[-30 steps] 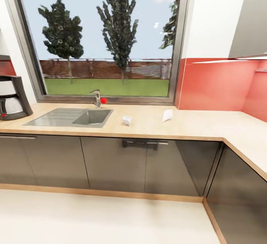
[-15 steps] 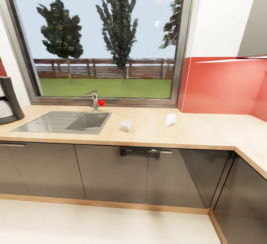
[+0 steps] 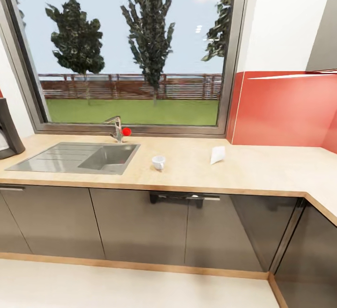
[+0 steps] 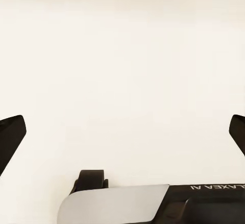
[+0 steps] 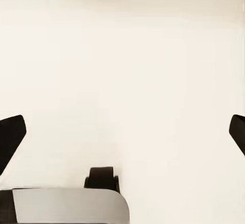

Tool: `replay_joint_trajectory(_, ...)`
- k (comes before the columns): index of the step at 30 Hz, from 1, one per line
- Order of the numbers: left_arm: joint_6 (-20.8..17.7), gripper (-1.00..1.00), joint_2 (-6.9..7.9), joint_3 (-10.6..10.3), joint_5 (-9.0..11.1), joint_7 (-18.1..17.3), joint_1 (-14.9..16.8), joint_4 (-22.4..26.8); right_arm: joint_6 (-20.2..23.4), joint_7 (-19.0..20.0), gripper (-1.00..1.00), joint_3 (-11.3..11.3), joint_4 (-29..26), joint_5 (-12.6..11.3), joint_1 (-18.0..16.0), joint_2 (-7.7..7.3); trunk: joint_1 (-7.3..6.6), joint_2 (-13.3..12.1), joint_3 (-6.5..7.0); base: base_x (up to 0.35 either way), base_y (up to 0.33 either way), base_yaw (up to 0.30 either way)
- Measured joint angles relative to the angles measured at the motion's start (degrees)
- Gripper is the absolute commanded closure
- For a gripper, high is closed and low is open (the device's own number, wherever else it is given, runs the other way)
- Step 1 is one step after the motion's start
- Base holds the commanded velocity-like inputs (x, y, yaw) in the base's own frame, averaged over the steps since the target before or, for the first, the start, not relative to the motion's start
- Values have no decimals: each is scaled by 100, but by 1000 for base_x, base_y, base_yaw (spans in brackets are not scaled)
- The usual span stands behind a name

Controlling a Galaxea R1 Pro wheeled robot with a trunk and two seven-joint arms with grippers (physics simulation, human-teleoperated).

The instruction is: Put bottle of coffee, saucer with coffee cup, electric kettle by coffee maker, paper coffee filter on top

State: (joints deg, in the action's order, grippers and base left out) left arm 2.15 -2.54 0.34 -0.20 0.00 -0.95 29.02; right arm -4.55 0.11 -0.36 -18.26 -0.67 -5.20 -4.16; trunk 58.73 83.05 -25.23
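- Writing: in the left wrist view, mirrored letters on the dark housing near the left end effector look like part of "GALAXEA AI"; the start is cut off by the frame edge. No other text can be read.
- Containers: the coffee cup stands upright on the tabletop, just beside the sink's right edge; what is inside it cannot be told at this size. The steel sink has a drainer section on its left and a basin on its right, and the basin looks bare.
- The paper coffee filter lies on the tabletop, well to the right of the cup and near the red glossy panel.
- The coffee maker shows as a dark sliver at the head view's left edge, standing on the tabletop to the left of the sink.
- A tap with a red knob rises behind the basin, under the window, which shows trees, grass and a fence.
- Grey cabinet fronts run below the worktop, which turns a corner at the right.
- The left end effector is spread wide, its dark fingertips at opposite frame edges over pale floor, gripping nothing.
- The right end effector is likewise spread, fingertips far apart, nothing between them.
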Motion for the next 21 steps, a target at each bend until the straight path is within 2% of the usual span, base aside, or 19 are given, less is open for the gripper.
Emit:
replay_joint_trajectory(6,4,-100,0,-2,3,0,0,4,-150,131,-100,16,-758,-9,-18,5,0,0,0,1,0,0)
replay_joint_trajectory(10,5,-100,0,-2,3,0,0,6,-175,560,-100,43,-1279,-10,-21,11,0,0,0,0,0,0)
replay_joint_trajectory(11,5,-100,0,-2,4,0,0,5,-178,902,-100,45,-1572,-9,-23,9,0,0,0,0,0,0)
replay_joint_trajectory(13,5,-100,0,-2,4,3,0,7,-179,1328,-100,39,-1885,-10,-19,4,0,0,0,0,0,0)
replay_joint_trajectory(21,3,-100,-7,-21,2,7,0,66,-175,3360,-100,-55,-2797,-2,-8,-55,0,0,0,0,0,0)
